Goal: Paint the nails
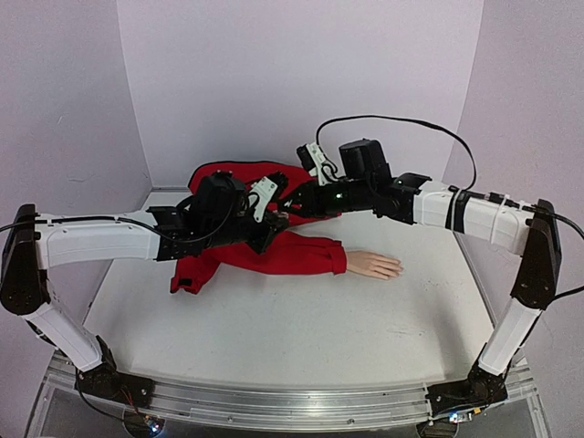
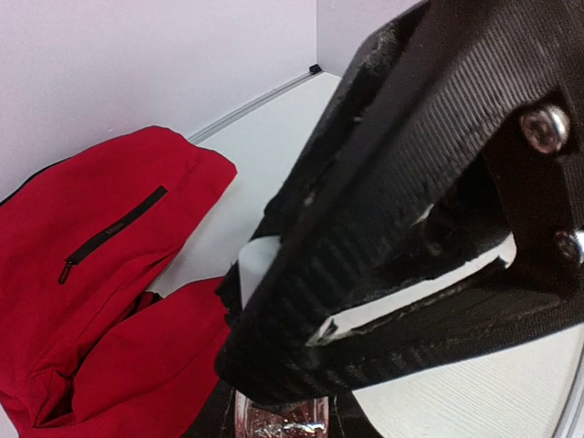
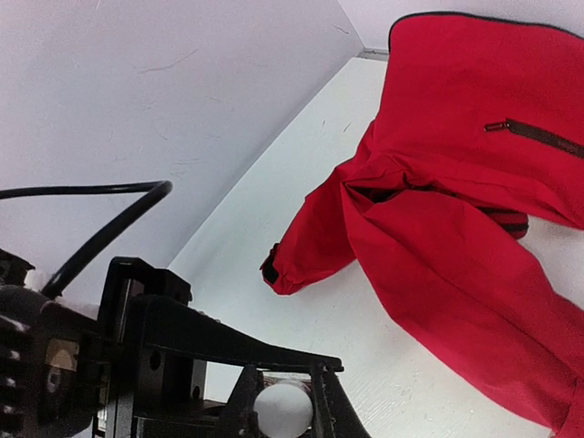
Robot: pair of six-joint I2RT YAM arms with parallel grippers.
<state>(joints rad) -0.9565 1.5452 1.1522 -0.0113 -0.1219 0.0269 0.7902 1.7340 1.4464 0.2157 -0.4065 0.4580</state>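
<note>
Nails (image 1: 396, 268) sit at the fingertip end of the dummy hand (image 1: 372, 265), flat on the table (image 1: 274, 338), right of centre. Both sets of jaws are well apart from them, up and to the left over the red sleeve (image 1: 301, 255). No contact w/ the hand from either arm.

Nails themselves are too small for me to resolve from the top cam. Hand is pale skin colour, fingers pointing right. Wrist cams don't show it.

L gripper (image 1: 270, 222) and R gripper (image 1: 290, 208) meet tip to tip above the sleeve.

L jaws: small clear bottle (image 2: 278, 424) sits between them at the bottom edge of L wrist view, dark finger each side, so I read them as pinching it.

R jaws: pressed onto the white cap (image 3: 283, 411), a black finger each side of it.

Bottle contents look silvery, glittery. Can't tell if cap is seated on the bottle or lifted, since the joint is hidden by the R fingers.

Red jacket (image 3: 474, 182) lies bunched at the back, zip pocket showing.
</note>
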